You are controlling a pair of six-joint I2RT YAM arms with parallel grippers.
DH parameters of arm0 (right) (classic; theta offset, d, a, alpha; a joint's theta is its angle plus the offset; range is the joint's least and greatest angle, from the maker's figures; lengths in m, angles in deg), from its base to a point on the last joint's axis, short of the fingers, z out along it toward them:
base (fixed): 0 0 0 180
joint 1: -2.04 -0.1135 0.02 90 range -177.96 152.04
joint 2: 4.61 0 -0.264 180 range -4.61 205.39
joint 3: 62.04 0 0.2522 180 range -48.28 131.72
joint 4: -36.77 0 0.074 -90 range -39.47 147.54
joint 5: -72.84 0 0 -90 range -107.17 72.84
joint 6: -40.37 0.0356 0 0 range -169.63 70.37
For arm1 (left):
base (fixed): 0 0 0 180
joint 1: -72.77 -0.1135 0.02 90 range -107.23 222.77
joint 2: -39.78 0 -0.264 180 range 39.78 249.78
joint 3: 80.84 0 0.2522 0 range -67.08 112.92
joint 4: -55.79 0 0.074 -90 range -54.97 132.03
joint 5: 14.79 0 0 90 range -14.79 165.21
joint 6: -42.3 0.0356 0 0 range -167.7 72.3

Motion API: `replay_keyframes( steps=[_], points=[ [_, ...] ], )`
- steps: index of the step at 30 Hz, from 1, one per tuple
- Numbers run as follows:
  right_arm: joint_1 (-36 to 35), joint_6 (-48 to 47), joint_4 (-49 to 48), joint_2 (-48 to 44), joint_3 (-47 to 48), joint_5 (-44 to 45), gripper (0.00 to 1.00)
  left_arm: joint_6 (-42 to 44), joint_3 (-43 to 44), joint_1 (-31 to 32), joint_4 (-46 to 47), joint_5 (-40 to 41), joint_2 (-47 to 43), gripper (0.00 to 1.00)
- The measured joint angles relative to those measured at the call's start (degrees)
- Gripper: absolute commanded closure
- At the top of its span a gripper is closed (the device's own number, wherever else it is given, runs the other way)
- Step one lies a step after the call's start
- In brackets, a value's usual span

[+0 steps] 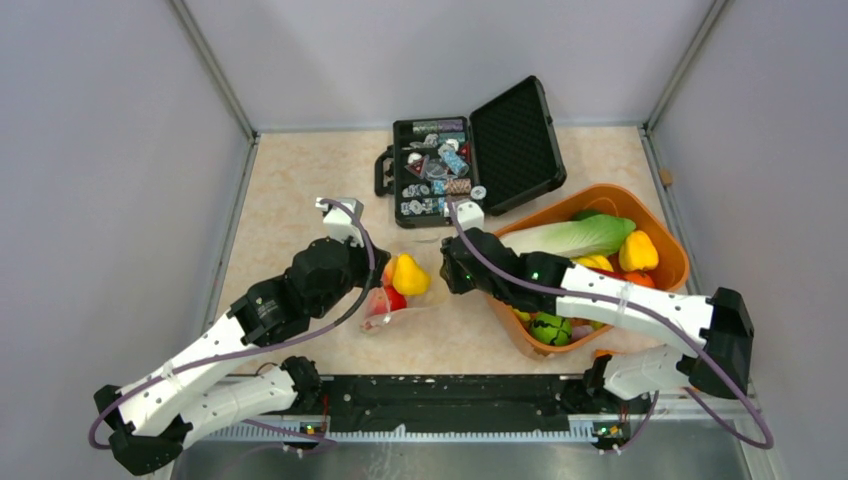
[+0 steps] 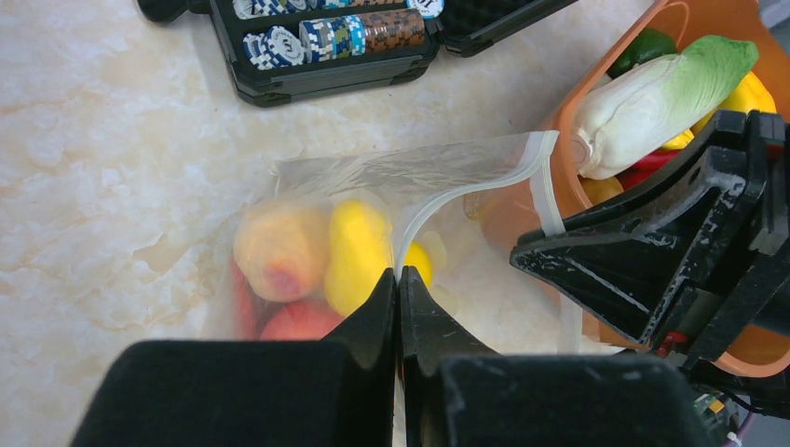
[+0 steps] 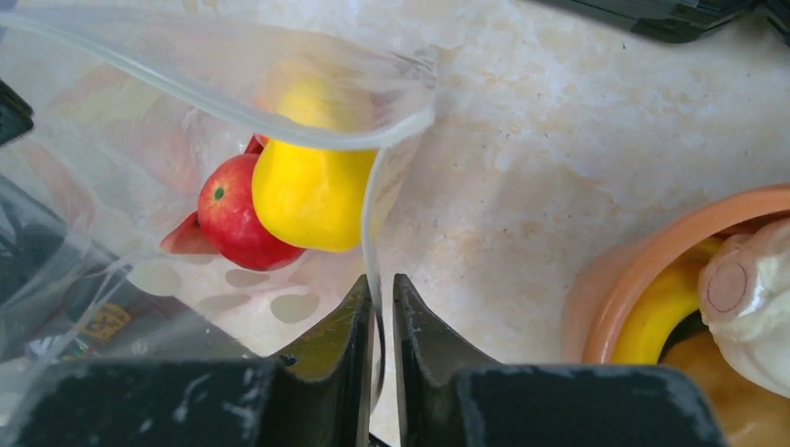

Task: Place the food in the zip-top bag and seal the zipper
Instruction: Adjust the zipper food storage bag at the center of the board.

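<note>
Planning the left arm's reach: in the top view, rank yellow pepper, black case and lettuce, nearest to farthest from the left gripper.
1. Yellow pepper, in the bag at the left gripper.
2. Black case, farther back.
3. Lettuce, in the orange tub, right.

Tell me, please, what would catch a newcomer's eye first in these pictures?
The clear zip-top plastic bag at the table's centre stands out. Its zipper edge is pinched by the left gripper, with the right gripper just closing on it, and a glossy yellow toy pepper and a round red toy fruit lie inside. To the right, an orange oval plastic tub holds more toy food, and at the far side an open black case holds poker chips.
</note>
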Motion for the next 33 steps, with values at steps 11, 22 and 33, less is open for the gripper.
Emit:
replay_keyframes(
  steps=[11, 22, 33],
  points=[
    [0.0, -2.3, -4.4, 1.5, 5.2, 1.7, 1.0, 0.2, 0.0, 0.0, -0.3, -0.1, 0.0, 0.62],
    [0.0, -1.6, -5.6, 1.5, 5.2, 1.2, 1.0, 1.2, 1.4, 0.0, -5.0, 0.2, 4.1, 0.86],
    [0.0, -1.8, -7.2, 2.1, 5.2, -0.7, 1.0, 1.9, 2.2, 0.0, -8.4, 3.6, 1.6, 1.0]
  ],
)
